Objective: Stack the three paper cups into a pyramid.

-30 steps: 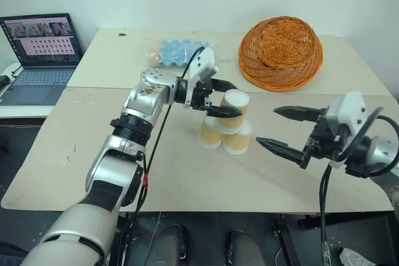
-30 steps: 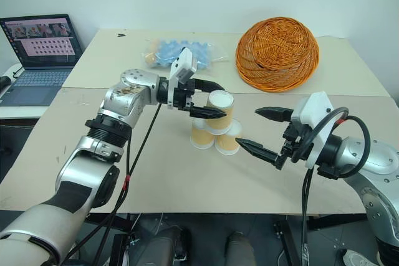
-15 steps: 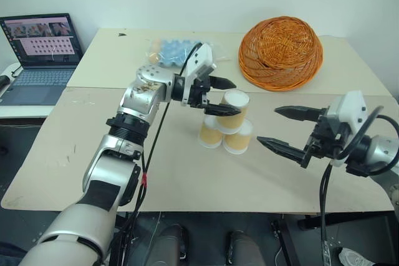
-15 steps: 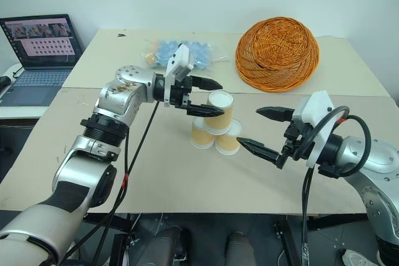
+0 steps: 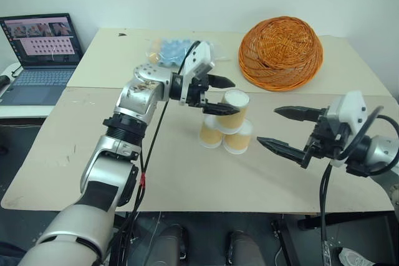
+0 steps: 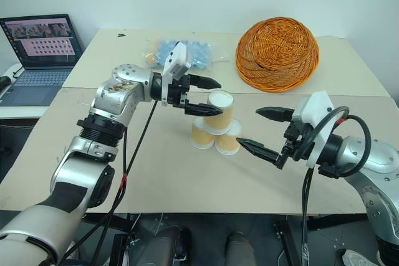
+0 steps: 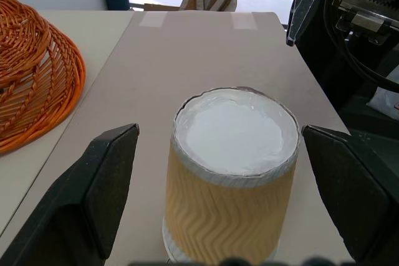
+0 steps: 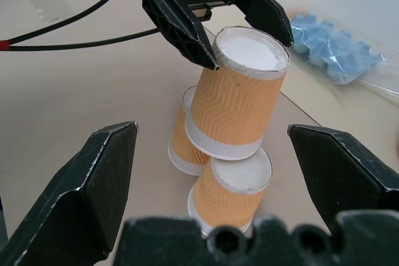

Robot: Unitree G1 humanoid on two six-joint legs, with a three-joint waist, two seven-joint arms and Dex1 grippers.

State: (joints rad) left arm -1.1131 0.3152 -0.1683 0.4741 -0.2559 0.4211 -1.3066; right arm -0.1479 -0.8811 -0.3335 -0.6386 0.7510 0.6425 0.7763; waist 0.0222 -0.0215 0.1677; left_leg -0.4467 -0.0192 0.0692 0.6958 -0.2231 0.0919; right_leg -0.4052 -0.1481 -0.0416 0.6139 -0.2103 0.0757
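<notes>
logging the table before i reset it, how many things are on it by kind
paper cups: 3 (top cup, lower left cup, lower right cup)
wicker basket: 1
bag of blue pieces: 1
laptop: 1, on a side table at the left
total: 6

- The top cup (image 6: 219,111) hides part of the two lower cups (image 6: 227,142) behind and under it.
- The laptop (image 5: 38,54) is cut off by the head views' left edge.
- The contents of the clear bag (image 5: 169,51) are visible in the right wrist view.
- The left pincer (image 5: 219,96) partly covers the top cup's side.
</notes>
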